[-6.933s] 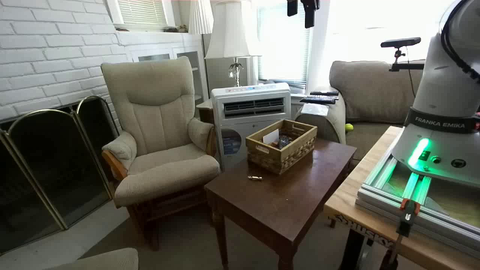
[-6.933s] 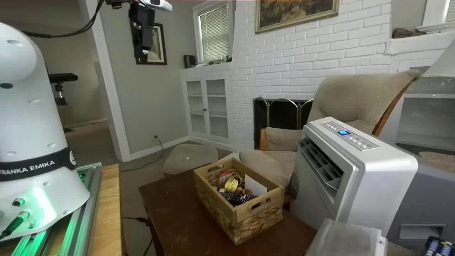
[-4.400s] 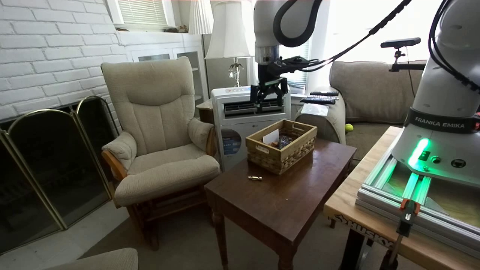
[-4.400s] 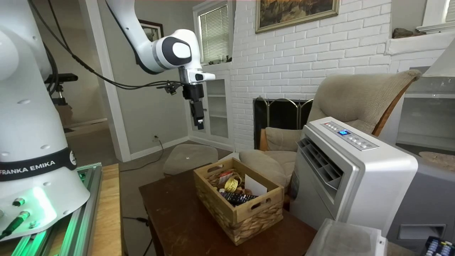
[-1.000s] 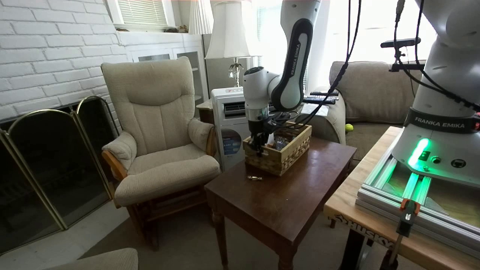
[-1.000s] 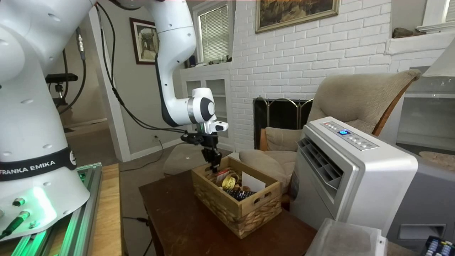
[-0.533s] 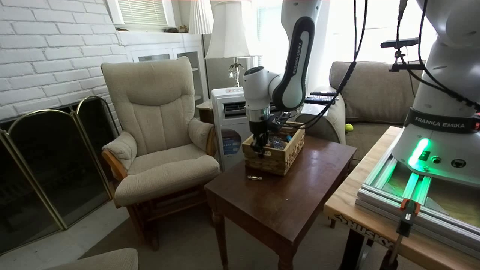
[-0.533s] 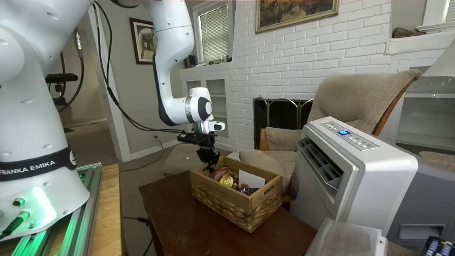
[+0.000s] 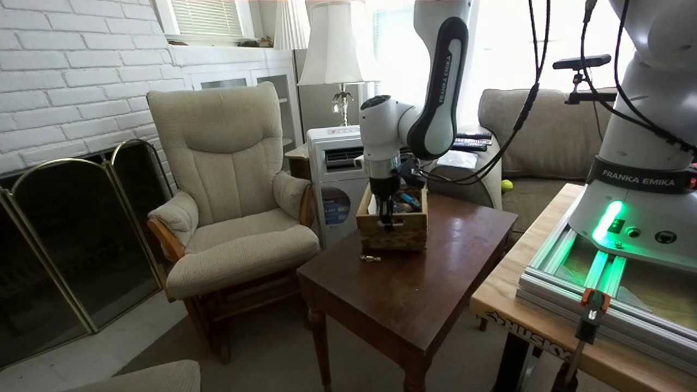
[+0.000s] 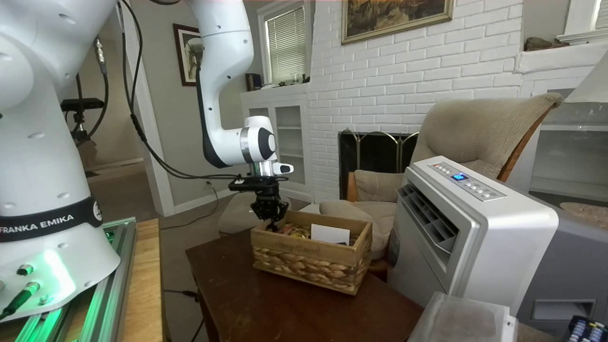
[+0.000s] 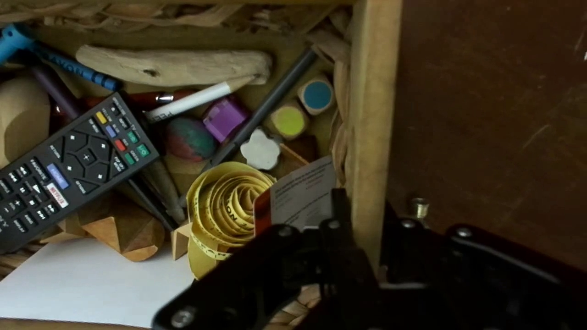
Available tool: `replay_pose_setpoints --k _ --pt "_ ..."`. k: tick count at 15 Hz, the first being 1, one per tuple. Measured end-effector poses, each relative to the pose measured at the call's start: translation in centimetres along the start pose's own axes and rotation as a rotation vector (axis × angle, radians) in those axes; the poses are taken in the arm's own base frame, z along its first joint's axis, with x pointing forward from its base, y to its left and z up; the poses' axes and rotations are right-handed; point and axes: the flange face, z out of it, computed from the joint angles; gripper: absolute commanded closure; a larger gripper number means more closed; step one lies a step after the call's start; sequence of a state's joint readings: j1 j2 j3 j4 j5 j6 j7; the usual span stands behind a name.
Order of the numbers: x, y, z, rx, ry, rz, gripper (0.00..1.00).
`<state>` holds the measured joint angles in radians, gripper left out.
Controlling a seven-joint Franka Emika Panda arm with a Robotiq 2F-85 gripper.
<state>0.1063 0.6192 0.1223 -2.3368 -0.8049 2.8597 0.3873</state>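
Observation:
My gripper (image 11: pixel 364 206) is shut on the end rim of a woven basket with a wooden frame (image 10: pixel 308 268). One finger (image 11: pixel 340 208) is inside the wall and the other outside it, partly hidden by the rim. The basket stands on a dark wooden table (image 9: pixel 375 305). Inside are a black remote (image 11: pixel 82 169), a rolled yellow tape (image 11: pixel 234 206), a printed card (image 11: pixel 302 197) near the inner finger, a white card (image 11: pixel 91 288), a blue crayon (image 11: pixel 75 66) and small wooden pieces. A small brass-coloured piece (image 9: pixel 370 258) lies on the table just outside the gripped end.
A beige armchair (image 9: pixel 234 228) stands beside the table, and a white air conditioner (image 10: pixel 456 232) is close behind the basket. Remotes (image 9: pixel 471 142) rest on the sofa arm. My base is on a wooden workbench (image 9: pixel 523 261). Cables (image 9: pixel 517 130) hang from the arm.
From high up, my arm came down over the basket, jaws apart, and closed on its end rim. Over the last second the basket has swivelled on the table, its gripped end moving with my gripper.

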Motion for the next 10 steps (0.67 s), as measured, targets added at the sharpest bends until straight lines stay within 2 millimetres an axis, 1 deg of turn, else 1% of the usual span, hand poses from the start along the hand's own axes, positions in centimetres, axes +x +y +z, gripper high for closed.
replay_pose_setpoints --k 5,10 --pt "-1.4 -1.5 -0.2 -0.020 -0.008 -0.188 0.96" --pt "-2.3 -2.9 -0.4 -0.039 -0.011 -0.338 0.96"
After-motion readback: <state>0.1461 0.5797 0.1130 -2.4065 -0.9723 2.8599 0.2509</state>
